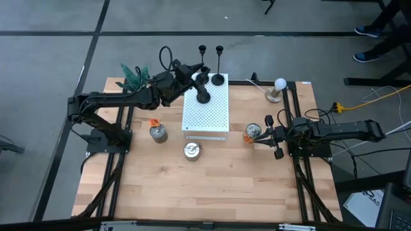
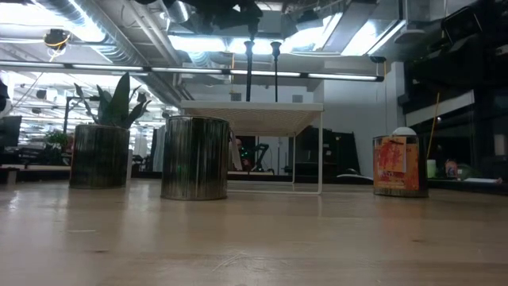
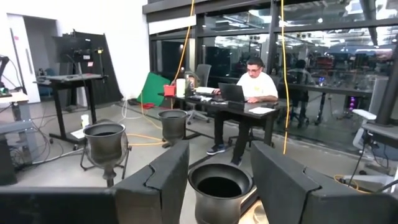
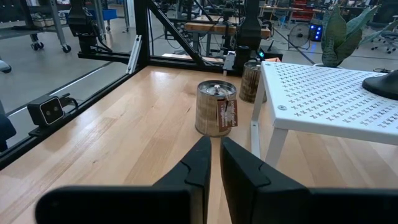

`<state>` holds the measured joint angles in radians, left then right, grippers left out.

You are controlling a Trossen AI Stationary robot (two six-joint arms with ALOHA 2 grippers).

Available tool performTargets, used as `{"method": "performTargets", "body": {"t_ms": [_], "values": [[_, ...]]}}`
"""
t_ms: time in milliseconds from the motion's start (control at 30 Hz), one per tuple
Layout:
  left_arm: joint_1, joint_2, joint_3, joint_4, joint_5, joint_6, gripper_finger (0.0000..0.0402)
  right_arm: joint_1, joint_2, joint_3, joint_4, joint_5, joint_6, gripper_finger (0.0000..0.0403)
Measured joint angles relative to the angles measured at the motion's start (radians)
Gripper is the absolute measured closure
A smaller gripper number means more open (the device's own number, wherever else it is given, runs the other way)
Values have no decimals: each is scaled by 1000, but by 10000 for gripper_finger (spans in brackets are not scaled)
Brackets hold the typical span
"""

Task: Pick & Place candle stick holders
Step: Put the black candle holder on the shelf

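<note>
between the left gripper's (image 3: 217, 171) fingers, pinched at its cup, one candle stick holder (image 1: 203, 96) stands on the white rack (image 1: 207, 122) not yet released, two more (image 1: 219, 79) placed just beyond, right gripper (image 4: 216, 163) idle, fingers pressed together over the desk (image 1: 192, 186).

1. In the low view, the top of one candle stick holder goes up into dark arm parts, so its cup is hard to see.
2. In the left wrist view, the near holder (image 3: 220, 190) is cut off below its cup.
3. The left gripper (image 1: 200, 76) hides part of one holder.
</note>
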<state>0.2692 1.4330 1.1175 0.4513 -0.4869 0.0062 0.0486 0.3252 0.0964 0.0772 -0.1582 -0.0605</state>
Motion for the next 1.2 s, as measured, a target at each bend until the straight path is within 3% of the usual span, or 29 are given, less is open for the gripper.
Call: {"method": "performTargets", "body": {"t_ms": [433, 567, 967, 1200], "values": [[-12, 0, 0, -6, -45, 28, 225, 0, 0, 0, 0, 0, 0, 363], [-30, -2, 0, -7, -101, 91, 207, 0, 0, 0, 0, 0, 0, 363], [-78, -82, 0, -70, -172, 89, 133, 0, 0, 0, 0, 0, 0, 363], [-124, -99, 0, -380, -164, -196, 127, 0, 0, 0, 0, 0, 0, 363]]}}
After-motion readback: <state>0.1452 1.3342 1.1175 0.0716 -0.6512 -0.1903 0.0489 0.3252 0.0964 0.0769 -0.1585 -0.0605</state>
